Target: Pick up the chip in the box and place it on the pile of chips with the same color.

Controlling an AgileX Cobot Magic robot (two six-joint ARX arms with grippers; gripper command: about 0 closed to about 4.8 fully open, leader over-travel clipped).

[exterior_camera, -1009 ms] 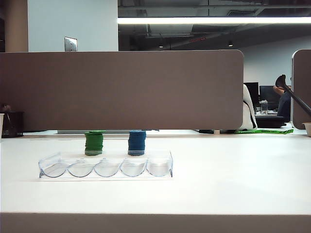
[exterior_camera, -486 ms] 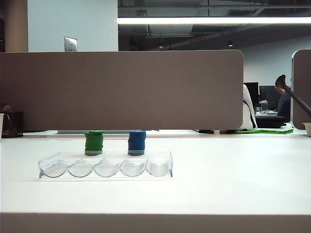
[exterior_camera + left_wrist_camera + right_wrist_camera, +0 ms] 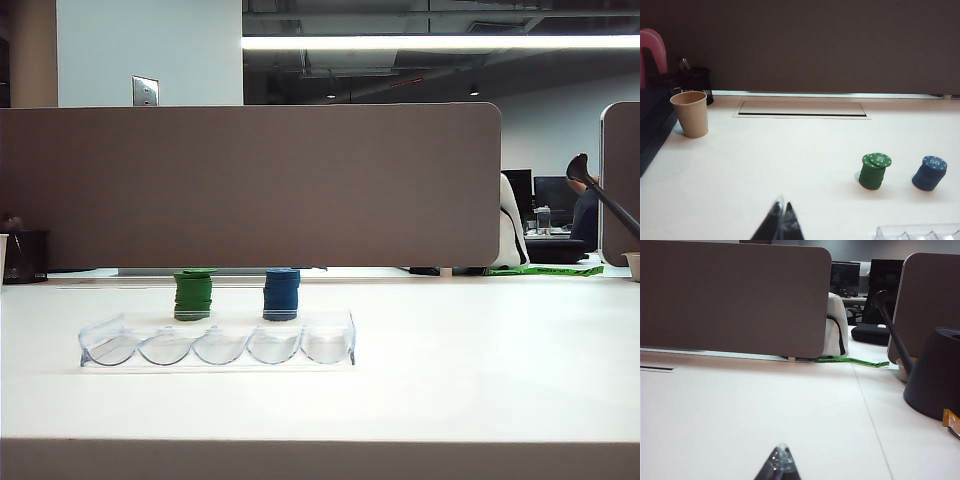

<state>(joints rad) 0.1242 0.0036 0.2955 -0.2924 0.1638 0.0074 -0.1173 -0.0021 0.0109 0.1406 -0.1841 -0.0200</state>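
The clear box (image 3: 218,343) lies on the white table, and I see no chip in its scalloped slots. Just behind it stands the green pile of chips (image 3: 193,296) (image 3: 874,172). A green chip (image 3: 878,160) with white marks lies slightly askew on top of the pile. A blue stack (image 3: 282,294) (image 3: 929,173) stands beside the pile. Neither arm shows in the exterior view. In the left wrist view my left gripper (image 3: 782,205) is shut and empty, well back from the pile. My right gripper (image 3: 781,447) is shut and empty over bare table.
A paper cup (image 3: 690,114) and a dark pen holder (image 3: 695,82) stand far from the stacks in the left wrist view. A cable slot (image 3: 802,109) runs along the partition (image 3: 250,185). A dark cone-shaped base (image 3: 935,372) with a rod stands in the right wrist view.
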